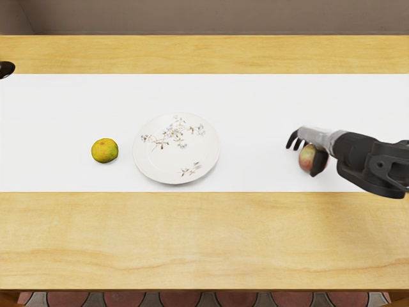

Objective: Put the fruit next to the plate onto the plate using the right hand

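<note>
A white plate [148, 165] with a floral pattern lies at the middle of the white runner. A green-orange citrus fruit [105, 151] sits just left of the plate, a small gap apart. Far to the right, a red-yellow apple [310, 161] rests on the runner. My right hand [299, 143] comes in from the right edge and hovers over the apple, palm above it. Its dark fingers reach leftward past the apple, relaxed and not wrapped around it. A dark rounded bit of the left arm [5, 68] shows at the far left edge.
The white runner [255, 102] covers the middle of a wooden table [204, 236]. Bare wood bands run along the front and the back.
</note>
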